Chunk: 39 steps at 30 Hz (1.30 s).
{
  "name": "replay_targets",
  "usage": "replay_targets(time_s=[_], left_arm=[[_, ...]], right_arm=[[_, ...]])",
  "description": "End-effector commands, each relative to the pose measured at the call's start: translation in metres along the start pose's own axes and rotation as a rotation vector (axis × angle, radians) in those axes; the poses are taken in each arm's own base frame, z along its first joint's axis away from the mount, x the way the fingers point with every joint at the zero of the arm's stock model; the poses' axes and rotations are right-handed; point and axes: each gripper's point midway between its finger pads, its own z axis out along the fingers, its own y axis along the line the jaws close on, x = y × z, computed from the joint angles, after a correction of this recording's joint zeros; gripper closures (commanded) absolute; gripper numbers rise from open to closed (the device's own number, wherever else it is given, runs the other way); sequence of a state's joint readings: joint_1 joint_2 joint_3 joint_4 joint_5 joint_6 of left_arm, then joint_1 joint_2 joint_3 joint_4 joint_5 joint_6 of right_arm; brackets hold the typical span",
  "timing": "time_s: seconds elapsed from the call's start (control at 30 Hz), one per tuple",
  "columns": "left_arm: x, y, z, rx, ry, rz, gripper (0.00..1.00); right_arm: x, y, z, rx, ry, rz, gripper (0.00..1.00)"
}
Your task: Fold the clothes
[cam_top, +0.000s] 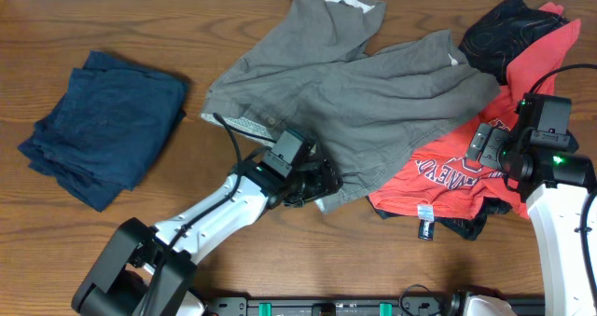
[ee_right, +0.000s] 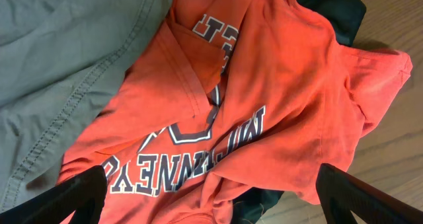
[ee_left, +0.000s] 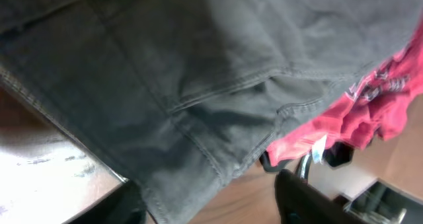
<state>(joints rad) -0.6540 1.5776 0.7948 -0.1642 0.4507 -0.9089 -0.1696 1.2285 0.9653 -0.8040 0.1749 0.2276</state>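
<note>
The grey-taupe shorts (cam_top: 354, 83) lie spread and rumpled across the middle of the table, with one leg over a red printed shirt (cam_top: 457, 181). My left gripper (cam_top: 317, 190) is closing at the shorts' near hem. In the left wrist view the grey fabric (ee_left: 198, 85) hangs between the spread fingers (ee_left: 211, 204). My right gripper (cam_top: 490, 148) is open and empty just above the red shirt (ee_right: 277, 85). The shorts' edge (ee_right: 53, 65) shows at the left of the right wrist view.
A navy garment (cam_top: 103, 125) lies folded at the left. A black-patterned garment (cam_top: 504, 32) sits at the back right, partly under the red shirt. Dark fabric (ee_right: 337, 12) pokes out beneath the red shirt. Bare wood table (cam_top: 280, 269) shows along the front.
</note>
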Motion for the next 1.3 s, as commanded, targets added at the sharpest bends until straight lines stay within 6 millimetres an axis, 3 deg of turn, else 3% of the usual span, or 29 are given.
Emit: replay_targets(time_s=[0.0, 0.07, 0.2, 0.23, 0.4, 0.53, 0.73, 0.9, 0.93, 1.13, 1.27], left_arm=[[0.001, 0.009, 0.004, -0.053, -0.029, -0.044, 0.48], [0.005, 0.012, 0.004, -0.066, -0.015, -0.045, 0.53], [0.014, 0.021, 0.004, -0.109, 0.013, -0.082, 0.90], [0.016, 0.024, 0.003, -0.121, 0.019, -0.090, 0.94], [0.020, 0.048, -0.004, -0.207, 0.049, -0.097, 0.94], [0.011, 0.089, -0.030, -0.307, 0.074, -0.149, 0.94], [-0.031, 0.139, -0.086, -0.314, -0.010, -0.218, 0.94], [-0.054, 0.166, -0.129, -0.291, -0.136, -0.345, 0.94], [-0.056, 0.170, -0.136, -0.288, -0.153, -0.371, 0.94], [-0.057, 0.177, -0.144, -0.286, -0.174, -0.418, 0.94], [-0.056, 0.174, -0.142, -0.287, -0.168, -0.404, 0.94]], right_arm=[[-0.001, -0.002, -0.001, 0.004, -0.002, 0.010, 0.01], [-0.001, -0.002, -0.001, 0.003, -0.001, 0.010, 0.01], [-0.001, -0.002, -0.001, 0.004, -0.002, 0.010, 0.01], [-0.001, -0.002, -0.001, 0.004, -0.002, 0.010, 0.01], [-0.001, -0.002, -0.001, 0.004, 0.001, 0.009, 0.01], [0.002, -0.002, -0.001, 0.003, 0.012, 0.002, 0.01], [0.011, 0.018, 0.004, -0.112, 0.059, -0.093, 0.37], [0.017, 0.035, 0.022, -0.184, 0.120, -0.094, 0.93], [0.018, 0.040, 0.029, -0.205, 0.139, -0.094, 0.99], [0.045, 0.072, 0.055, -0.378, 0.286, -0.152, 0.99], [0.066, 0.081, 0.073, -0.419, 0.390, -0.166, 0.99]])
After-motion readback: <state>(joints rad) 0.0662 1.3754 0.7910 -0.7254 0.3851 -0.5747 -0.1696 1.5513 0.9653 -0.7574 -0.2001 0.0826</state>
